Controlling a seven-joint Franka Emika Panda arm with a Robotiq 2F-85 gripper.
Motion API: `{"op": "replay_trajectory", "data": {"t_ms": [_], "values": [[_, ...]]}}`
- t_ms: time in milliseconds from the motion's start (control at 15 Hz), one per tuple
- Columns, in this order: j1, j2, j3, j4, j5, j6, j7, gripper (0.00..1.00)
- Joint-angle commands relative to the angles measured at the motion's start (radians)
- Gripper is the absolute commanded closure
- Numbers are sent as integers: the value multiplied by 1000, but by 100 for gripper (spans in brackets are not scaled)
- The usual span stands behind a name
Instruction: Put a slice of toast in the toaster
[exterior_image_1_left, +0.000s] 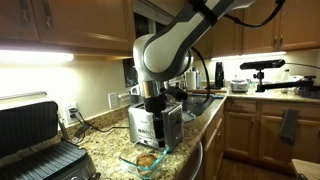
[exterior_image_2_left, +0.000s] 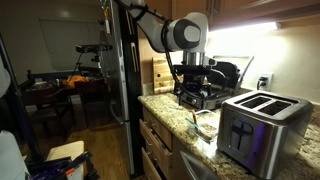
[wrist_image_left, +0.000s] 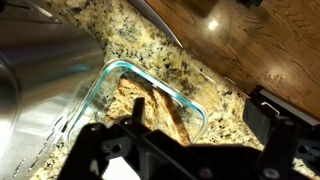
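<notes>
The slice of toast (wrist_image_left: 133, 98) is golden-brown and lies in a clear square glass dish (wrist_image_left: 196, 108) on the granite counter. A second slice seems to lean on edge beside it. The toast also shows in an exterior view (exterior_image_1_left: 147, 158). The brushed steel toaster (exterior_image_1_left: 158, 124) stands right behind the dish, and it shows in both exterior views (exterior_image_2_left: 262, 126) and at the left of the wrist view (wrist_image_left: 35, 75). My gripper (wrist_image_left: 200, 120) is open and empty. It hangs above the dish, as both exterior views show (exterior_image_1_left: 153, 104) (exterior_image_2_left: 196, 98).
A black-and-silver contact grill (exterior_image_1_left: 38, 140) stands on the counter to one side of the toaster. The counter edge (wrist_image_left: 225, 85) runs close beside the dish, with wood floor below. Upper cabinets hang above. A second camera arm (exterior_image_1_left: 262, 66) stands further back.
</notes>
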Motion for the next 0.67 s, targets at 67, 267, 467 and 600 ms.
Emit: {"op": "replay_trajectory", "data": {"t_ms": [67,267,467,600], "values": [[-2,49,16,52,-24,-38,2,0],[-3,83,24,82,-22,-42,2,0],[-3,115,30,112,-24,-50,4,0],[-2,135,32,131,-25,-59,6,0]]}}
